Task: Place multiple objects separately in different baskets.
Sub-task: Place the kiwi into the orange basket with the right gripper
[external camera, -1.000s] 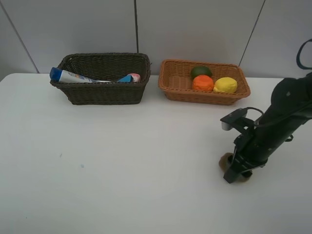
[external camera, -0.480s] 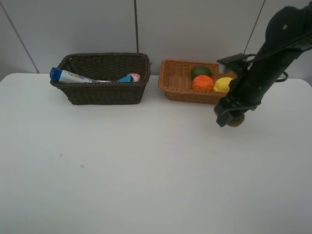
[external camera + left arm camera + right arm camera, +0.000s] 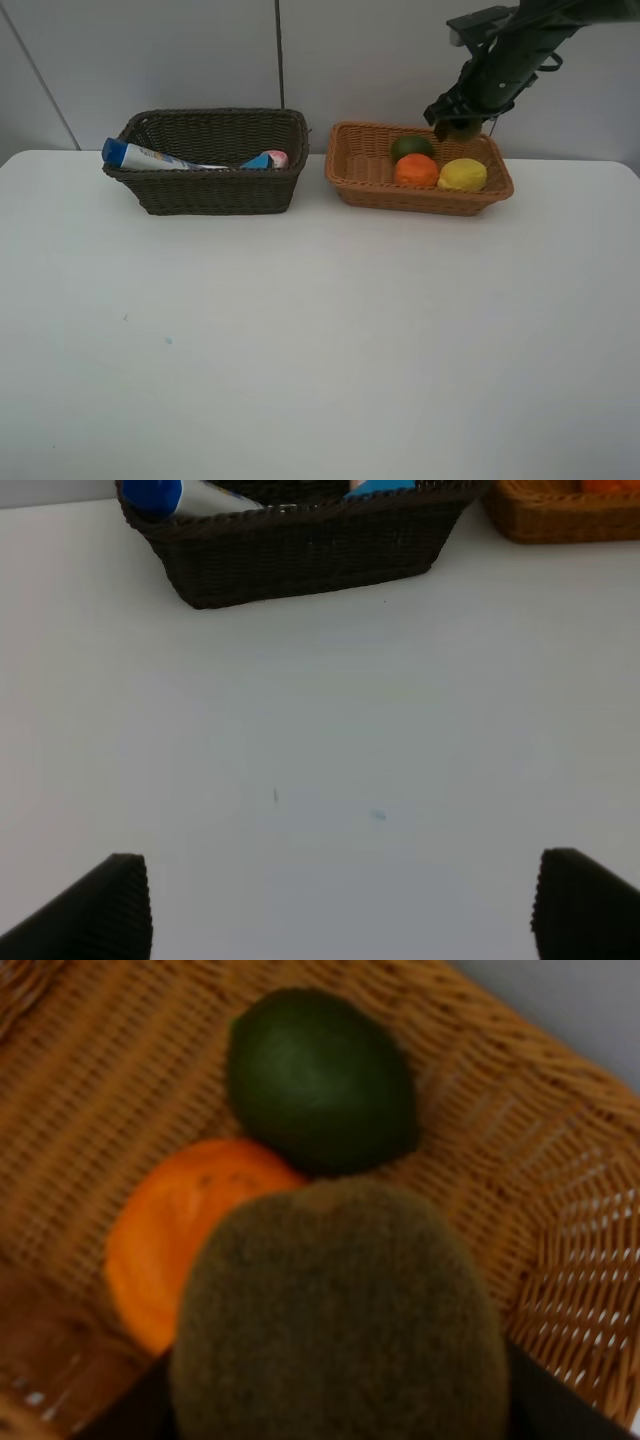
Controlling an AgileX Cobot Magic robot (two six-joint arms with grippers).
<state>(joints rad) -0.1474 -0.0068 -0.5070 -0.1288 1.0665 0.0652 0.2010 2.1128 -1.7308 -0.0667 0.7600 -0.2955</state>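
Observation:
My right gripper [image 3: 462,122] hangs above the back of the light tan basket [image 3: 360,170], shut on the brown kiwi [image 3: 335,1310], which fills the right wrist view. Below it in the basket lie the green lime [image 3: 411,147] [image 3: 320,1080], the orange [image 3: 416,170] [image 3: 175,1235] and the yellow lemon [image 3: 462,175]. The dark brown basket [image 3: 215,190] [image 3: 310,550] holds the blue-capped white bottle [image 3: 140,156] [image 3: 165,495] and the small pink bottle [image 3: 274,158]. My left gripper [image 3: 345,905] is open high over bare table, only its two fingertips showing.
The white table [image 3: 300,340] spreads in front of both baskets. A grey panelled wall [image 3: 200,50] stands right behind them. The baskets sit side by side with a narrow gap between them.
My right arm has lifted the kiwi from the table's front right and carried it up and back over the tan basket. The left gripper has not moved.

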